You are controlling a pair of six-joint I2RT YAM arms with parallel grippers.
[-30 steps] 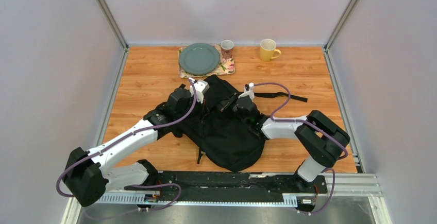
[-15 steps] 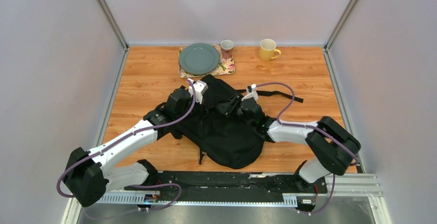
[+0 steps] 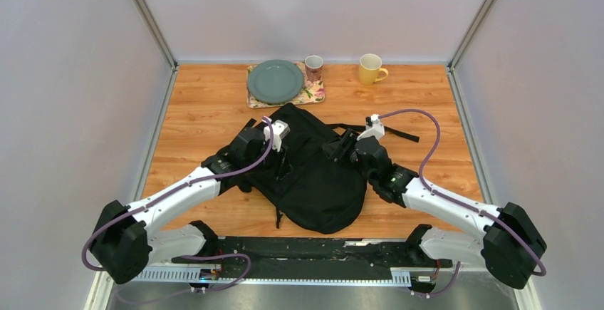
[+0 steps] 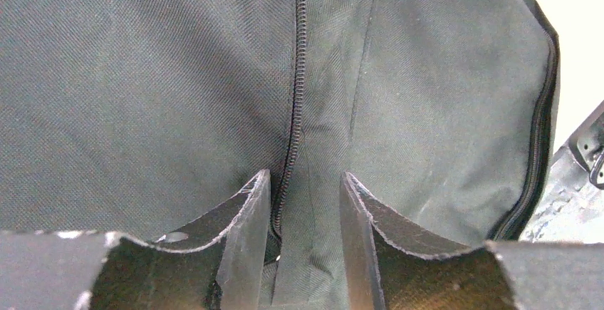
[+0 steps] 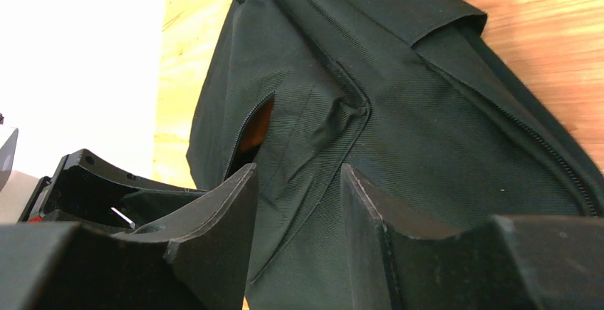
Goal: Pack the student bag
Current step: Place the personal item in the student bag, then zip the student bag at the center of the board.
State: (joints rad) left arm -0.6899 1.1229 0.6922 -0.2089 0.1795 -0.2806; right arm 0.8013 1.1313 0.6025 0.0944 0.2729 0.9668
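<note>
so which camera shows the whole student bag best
Top external: the student bag shows nearly whole, straps included. Left wrist gives only close-up fabric and a zipper; right wrist, one side with a gaping opening.

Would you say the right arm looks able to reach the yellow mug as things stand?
Probably yes: the right gripper, open and empty, sits over the student bag; only bare table and a strap lie between it and the yellow mug.

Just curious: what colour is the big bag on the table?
The student bag is black, seen best in the top view.
</note>
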